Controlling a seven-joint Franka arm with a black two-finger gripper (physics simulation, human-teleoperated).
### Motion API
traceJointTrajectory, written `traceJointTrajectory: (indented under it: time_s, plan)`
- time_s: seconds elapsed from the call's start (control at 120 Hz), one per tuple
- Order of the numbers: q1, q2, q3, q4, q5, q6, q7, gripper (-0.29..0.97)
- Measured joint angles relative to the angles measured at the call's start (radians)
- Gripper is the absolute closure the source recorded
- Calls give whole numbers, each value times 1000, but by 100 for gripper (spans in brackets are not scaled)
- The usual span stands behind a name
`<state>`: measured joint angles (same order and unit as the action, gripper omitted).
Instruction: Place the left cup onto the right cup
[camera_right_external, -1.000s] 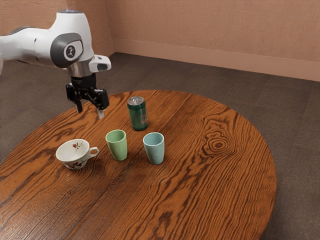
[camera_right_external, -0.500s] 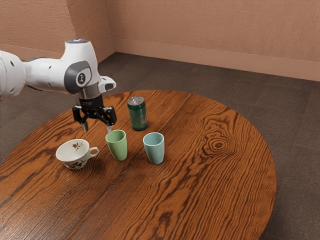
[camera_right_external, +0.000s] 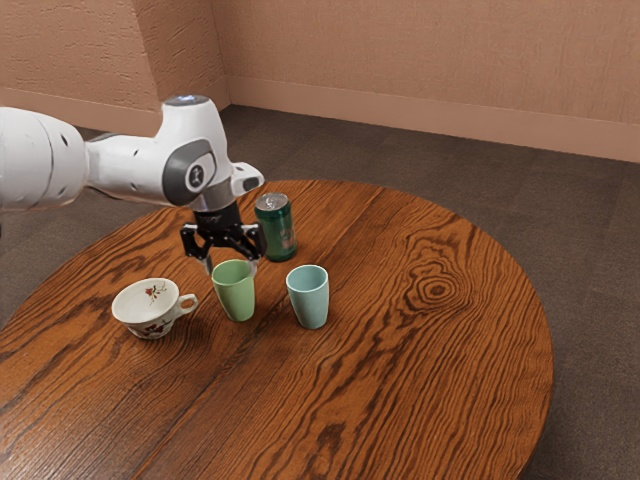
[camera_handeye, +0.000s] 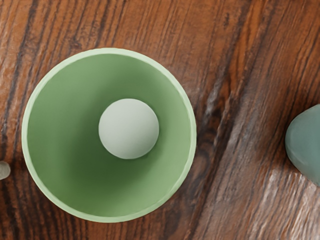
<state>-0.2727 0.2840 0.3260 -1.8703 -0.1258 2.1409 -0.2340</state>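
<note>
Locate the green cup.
In the exterior view, the green cup stands between the white teacup and the blue cup, directly under the gripper.

Round wooden worktop (camera_right_external: 430, 390), reddish grain, knot pattern toward the exterior view's right. Four things stand on it, all toward the exterior view's left. White teacup (camera_right_external: 148, 305) with floral print, handle pointing at the green cup (camera_right_external: 234, 290) just beside it. Blue cup (camera_right_external: 308, 296) near the green one, not touching. Both cups upright, mouths up. Green can (camera_right_external: 275, 228) upright behind them, apart from both. Wrist view: green cup's pale round base, wood grain all round the cup.
</note>
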Motion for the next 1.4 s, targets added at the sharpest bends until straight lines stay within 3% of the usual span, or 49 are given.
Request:
traceJointTrajectory:
  time_s: [0.992, 1.092, 1.25, 1.4]
  plan:
    - [12, 182, -6, 110, -29, 31, 20, 16]
    - [17, 184, -5, 108, -34, 35, 22, 24]
    - [18, 183, -5, 105, -37, 39, 25, 53]
    - [20, 183, -5, 104, -37, 40, 27, 68]
